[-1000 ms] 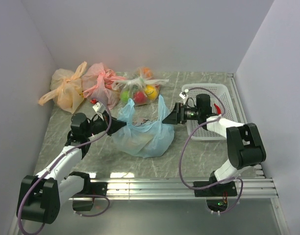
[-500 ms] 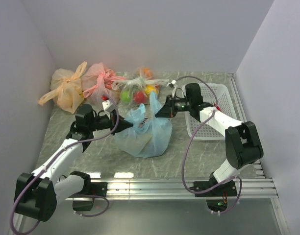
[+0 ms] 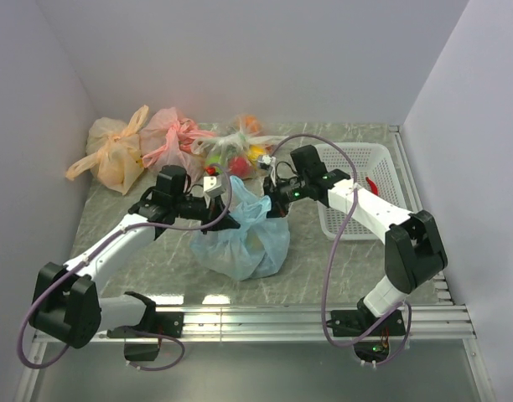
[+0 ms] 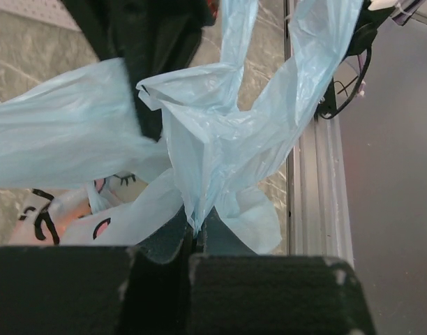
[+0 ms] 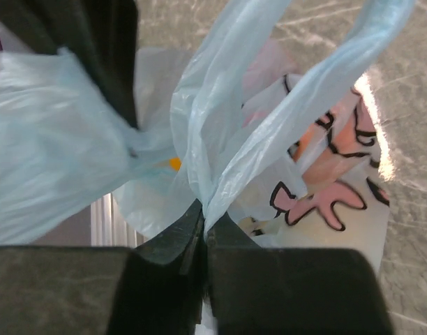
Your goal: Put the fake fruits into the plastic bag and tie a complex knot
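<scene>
Left pincer (image 4: 197, 234) clenched on one handle (image 4: 199, 160) of plastic bag (image 3: 240, 243) | right pincer (image 5: 203, 223) clenched on other handle (image 5: 199, 139) | bag rests mid-counter (image 3: 156, 268) between both arms, pincers near each other above it

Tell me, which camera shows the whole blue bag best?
The top external view: the whole light blue bag sits on the table. The wrist views are too close, showing only crinkly handle strips pinched in the left gripper and right gripper, plus some cartoon prints.
</scene>
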You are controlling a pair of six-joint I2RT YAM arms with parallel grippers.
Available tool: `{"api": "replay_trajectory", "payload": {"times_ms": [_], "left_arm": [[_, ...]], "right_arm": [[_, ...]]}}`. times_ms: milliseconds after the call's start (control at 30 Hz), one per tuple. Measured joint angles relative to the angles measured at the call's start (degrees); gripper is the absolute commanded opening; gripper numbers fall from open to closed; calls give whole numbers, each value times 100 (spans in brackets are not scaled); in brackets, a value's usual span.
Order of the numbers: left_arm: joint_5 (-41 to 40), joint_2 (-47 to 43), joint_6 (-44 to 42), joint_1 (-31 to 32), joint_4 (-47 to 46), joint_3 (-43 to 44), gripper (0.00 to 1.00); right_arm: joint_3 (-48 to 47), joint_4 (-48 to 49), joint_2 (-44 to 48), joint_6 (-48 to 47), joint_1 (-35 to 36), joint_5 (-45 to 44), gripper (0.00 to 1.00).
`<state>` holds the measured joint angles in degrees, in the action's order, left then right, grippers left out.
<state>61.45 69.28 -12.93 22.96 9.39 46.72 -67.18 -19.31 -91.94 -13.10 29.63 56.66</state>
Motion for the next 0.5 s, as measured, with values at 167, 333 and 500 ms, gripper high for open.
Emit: {"api": "replay_trajectory", "payload": {"times_ms": [167, 333, 500], "left_arm": [[-98, 162, 181, 0, -199, -37, 0], [-195, 223, 625, 0, -684, -76, 1], [-267, 426, 951, 2, -962, -85, 0]], "right_arm": [[0, -413, 131, -509, 0, 157, 59], [0, -472, 245, -610, 0, 280, 62], [0, -295, 247, -284, 0, 269, 80]]}}
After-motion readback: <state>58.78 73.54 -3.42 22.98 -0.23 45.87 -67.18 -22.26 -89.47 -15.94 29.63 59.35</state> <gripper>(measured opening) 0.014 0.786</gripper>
